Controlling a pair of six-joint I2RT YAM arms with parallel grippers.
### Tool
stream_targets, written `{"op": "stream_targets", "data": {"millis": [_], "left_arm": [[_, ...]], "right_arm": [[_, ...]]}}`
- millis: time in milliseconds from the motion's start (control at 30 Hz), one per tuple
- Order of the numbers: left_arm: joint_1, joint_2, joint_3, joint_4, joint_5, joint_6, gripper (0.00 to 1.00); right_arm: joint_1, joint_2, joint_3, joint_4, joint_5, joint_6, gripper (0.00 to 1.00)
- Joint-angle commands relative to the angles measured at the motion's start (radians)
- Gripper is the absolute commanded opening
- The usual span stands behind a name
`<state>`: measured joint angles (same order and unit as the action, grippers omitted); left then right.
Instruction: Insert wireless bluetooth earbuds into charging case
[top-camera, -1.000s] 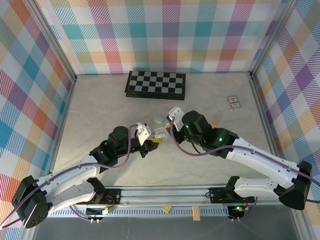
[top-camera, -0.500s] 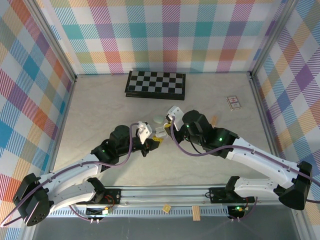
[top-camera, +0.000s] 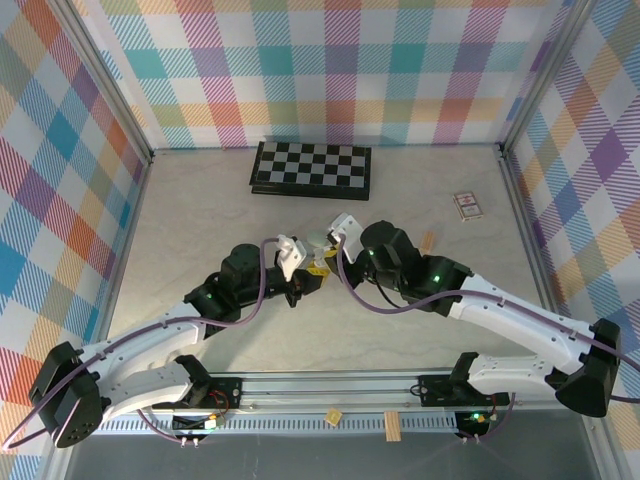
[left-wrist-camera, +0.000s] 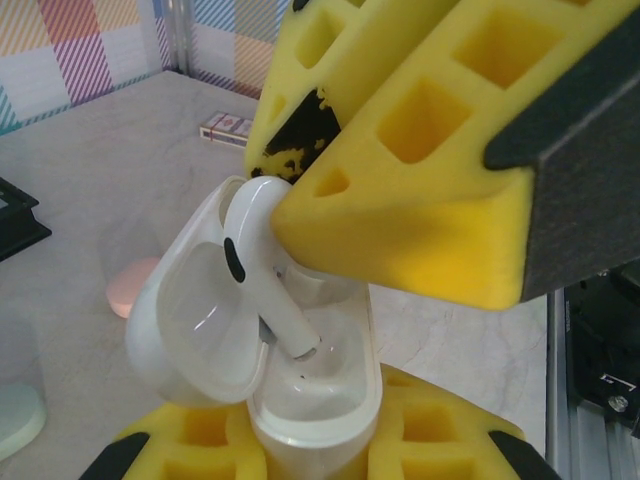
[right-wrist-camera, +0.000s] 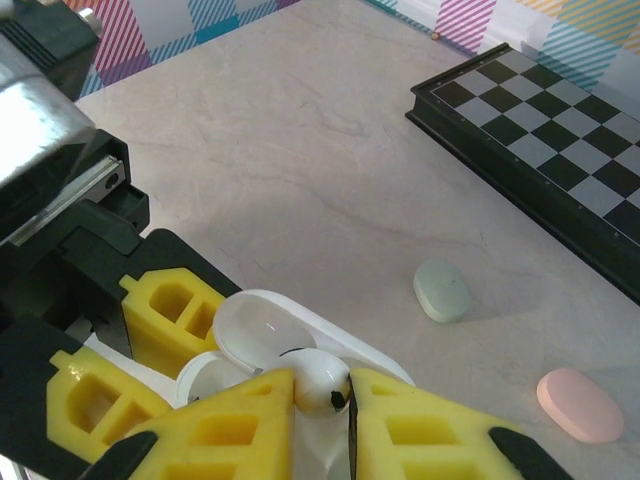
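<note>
A white charging case with its lid swung open stands upright between the yellow foam fingers of my left gripper, which is shut on it. My right gripper is shut on the head of a white earbud. In the left wrist view that earbud hangs tilted, its stem tip just inside the case's well. From above, the left gripper and the right gripper meet mid-table over the case.
A mint green case and a pink case lie shut on the table beyond the grippers. A folded chessboard sits at the back, a card box at the right, and a small wooden piece beside the right arm.
The left gripper has shifted slightly toward the back of the table and the right one slightly to the left, closer together, bringing the held case under the held earbud.
</note>
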<state>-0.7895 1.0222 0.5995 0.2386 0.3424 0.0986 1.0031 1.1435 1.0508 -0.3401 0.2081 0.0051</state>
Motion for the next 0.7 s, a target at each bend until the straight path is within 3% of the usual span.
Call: {"op": "stream_targets", "data": {"millis": [0, 667], "left_arm": [[0.003, 0.004, 0.034, 0.033, 0.018, -0.013, 0.11], [0.003, 0.006, 0.037, 0.055, -0.021, -0.031, 0.11]], "right_arm": [[0.011, 0.015, 0.003, 0.025, -0.031, -0.02, 0.19], [0.014, -0.047, -0.037, -0.007, -0.167, -0.034, 0.23]]}}
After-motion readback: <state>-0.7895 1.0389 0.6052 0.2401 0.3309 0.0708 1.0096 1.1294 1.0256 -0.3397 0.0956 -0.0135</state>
